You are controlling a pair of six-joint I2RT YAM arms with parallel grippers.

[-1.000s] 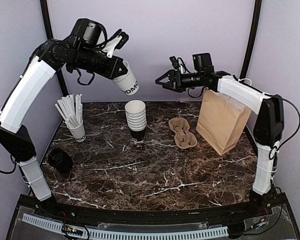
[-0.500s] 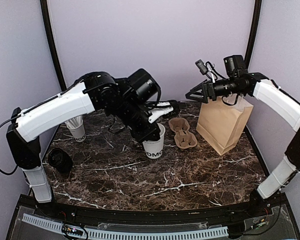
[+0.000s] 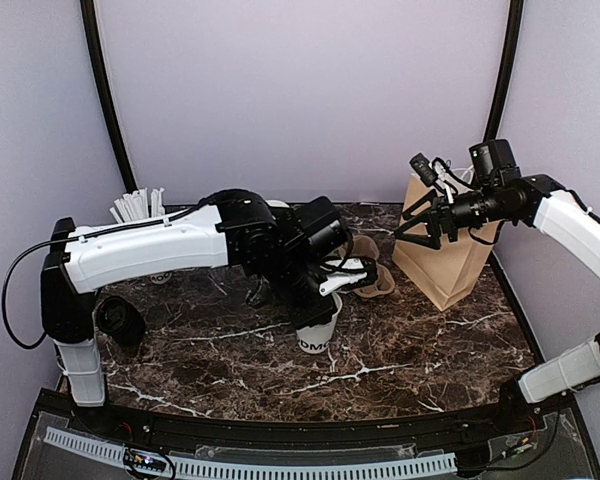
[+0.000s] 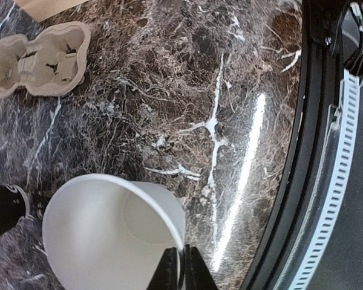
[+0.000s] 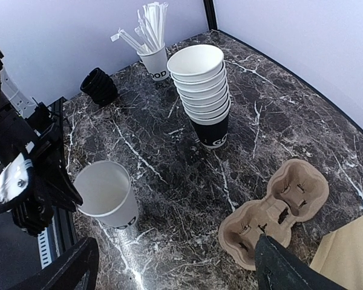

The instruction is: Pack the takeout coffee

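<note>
left pincer (image 4: 181,267) lowered lidless white cup (image 3: 319,337).

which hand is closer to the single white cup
Left. The left hand grips the white cup by its rim; the right hand hovers open by the paper bag, apart from the cup.

Place: robot test cell dressed as coffee counter.
Walls: plain lilac panels (image 5: 278,36), black frame posts (image 5: 210,15), beyond right gripper (image 5: 174,241).
Top: marble-look table (image 4: 169,90); cable track (image 4: 336,175) along near table edge.
Props: cup stack (image 5: 201,84), pulp carrier (image 5: 278,208) ahead of right gripper.
</note>
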